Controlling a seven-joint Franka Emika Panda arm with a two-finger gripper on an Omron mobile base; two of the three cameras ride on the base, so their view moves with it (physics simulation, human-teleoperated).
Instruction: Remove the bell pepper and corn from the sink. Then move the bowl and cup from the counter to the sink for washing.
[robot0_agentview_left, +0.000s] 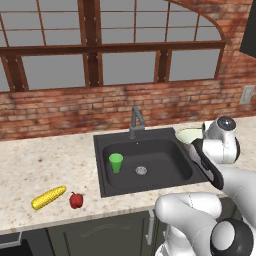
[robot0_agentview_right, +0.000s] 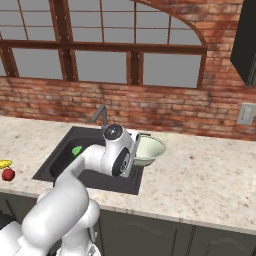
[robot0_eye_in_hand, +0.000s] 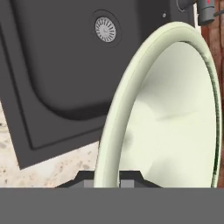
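While the cup stands in the sink, the claw pinches the bowl rim.

The arm hides most of the bowl.

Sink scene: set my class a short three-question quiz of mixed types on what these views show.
1. True or false: the cup stands inside the sink.
2. Which lies nearer the sink on the counter? A) the corn B) the bell pepper
3. Fill in: the gripper is shut on the rim of the ____.

Key: 1 true; 2 B; 3 bowl.
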